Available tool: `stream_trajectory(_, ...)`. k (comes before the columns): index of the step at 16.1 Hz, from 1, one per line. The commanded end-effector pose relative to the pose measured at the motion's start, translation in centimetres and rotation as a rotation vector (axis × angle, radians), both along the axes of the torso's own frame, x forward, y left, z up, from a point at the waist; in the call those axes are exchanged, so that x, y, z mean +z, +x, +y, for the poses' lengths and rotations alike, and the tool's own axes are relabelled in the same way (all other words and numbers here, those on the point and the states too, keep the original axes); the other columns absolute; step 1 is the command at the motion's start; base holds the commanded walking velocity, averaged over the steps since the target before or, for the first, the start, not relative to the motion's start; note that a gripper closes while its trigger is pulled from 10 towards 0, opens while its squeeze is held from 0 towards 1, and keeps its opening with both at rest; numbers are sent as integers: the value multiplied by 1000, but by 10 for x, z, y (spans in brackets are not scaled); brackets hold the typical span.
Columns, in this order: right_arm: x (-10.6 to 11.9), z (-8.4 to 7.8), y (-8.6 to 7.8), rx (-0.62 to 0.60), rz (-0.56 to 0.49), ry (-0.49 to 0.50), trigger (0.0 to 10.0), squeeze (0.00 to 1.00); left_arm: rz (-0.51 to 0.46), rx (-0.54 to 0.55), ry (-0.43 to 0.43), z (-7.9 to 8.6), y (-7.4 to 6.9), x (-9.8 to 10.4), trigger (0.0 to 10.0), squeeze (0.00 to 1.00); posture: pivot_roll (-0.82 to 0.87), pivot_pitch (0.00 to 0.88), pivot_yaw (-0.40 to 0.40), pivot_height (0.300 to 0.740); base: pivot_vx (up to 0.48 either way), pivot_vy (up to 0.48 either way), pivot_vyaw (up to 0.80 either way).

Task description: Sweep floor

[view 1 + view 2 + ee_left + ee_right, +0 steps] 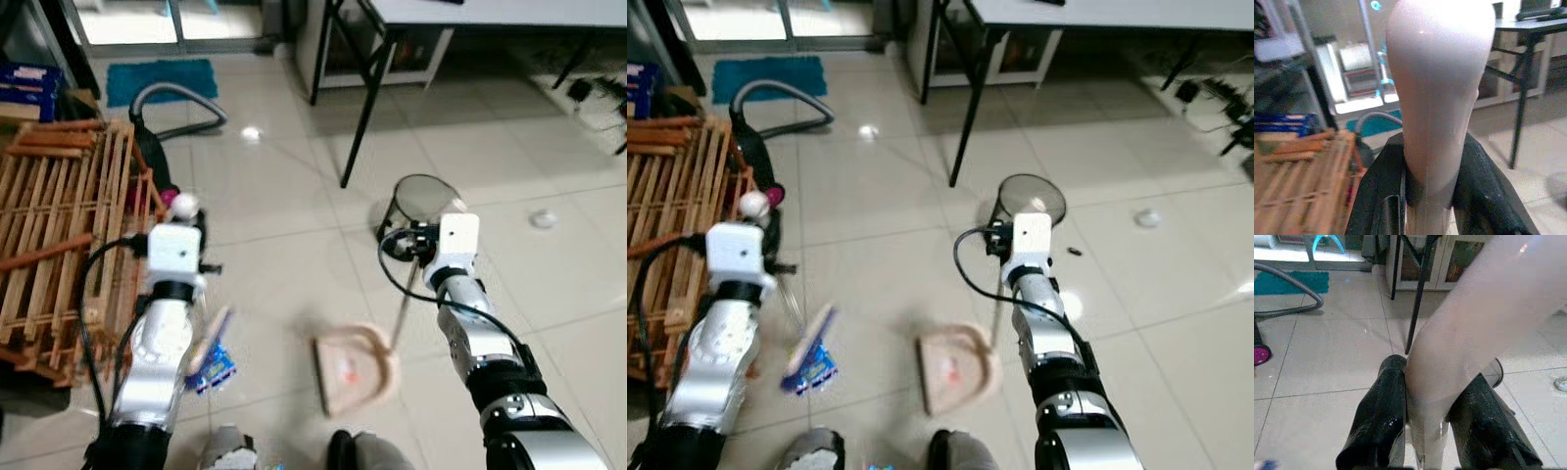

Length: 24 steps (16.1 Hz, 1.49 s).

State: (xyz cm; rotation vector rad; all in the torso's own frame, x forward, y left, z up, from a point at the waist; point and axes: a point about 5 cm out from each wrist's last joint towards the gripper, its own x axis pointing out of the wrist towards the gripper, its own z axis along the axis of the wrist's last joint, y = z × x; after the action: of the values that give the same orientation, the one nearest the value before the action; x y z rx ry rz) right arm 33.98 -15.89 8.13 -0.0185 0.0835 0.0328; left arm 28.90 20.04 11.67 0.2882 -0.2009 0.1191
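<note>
Gleaming pale floor tiles — left pincer clamps the broom handle, right pincer the dustpan handle.

broom: pale pink, tilted, head low on tiled floor | dustpan: pink, flat on floor, apparently bearing a reddish label

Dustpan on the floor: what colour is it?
Pale pink; the dustpan shows best in the left eye view.
</note>
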Motion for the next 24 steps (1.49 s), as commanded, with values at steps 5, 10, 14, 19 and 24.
stream_trajectory(5,8,-18,3,-103,-75,38,10000,0,-33,-1,74,10,16,13,10000,0,109,193,-36,740,0,0,0)
stream_trajectory(10,11,-30,3,-192,-133,57,10000,0,-15,-40,45,0,33,4,10000,0,41,234,6,740,0,0,0)
stream_trajectory(14,8,-31,1,-205,-147,35,10000,0,-34,-63,47,-8,38,-3,10000,0,15,290,-5,740,0,0,0)
stream_trajectory(19,3,-32,-5,-201,-176,45,10000,0,-59,15,27,-10,39,-9,10000,0,-6,355,-23,740,0,0,0)
stream_trajectory(24,7,-25,-3,-170,-200,33,10000,0,-38,49,-57,-19,33,-23,10000,0,-21,371,-23,740,0,0,0)
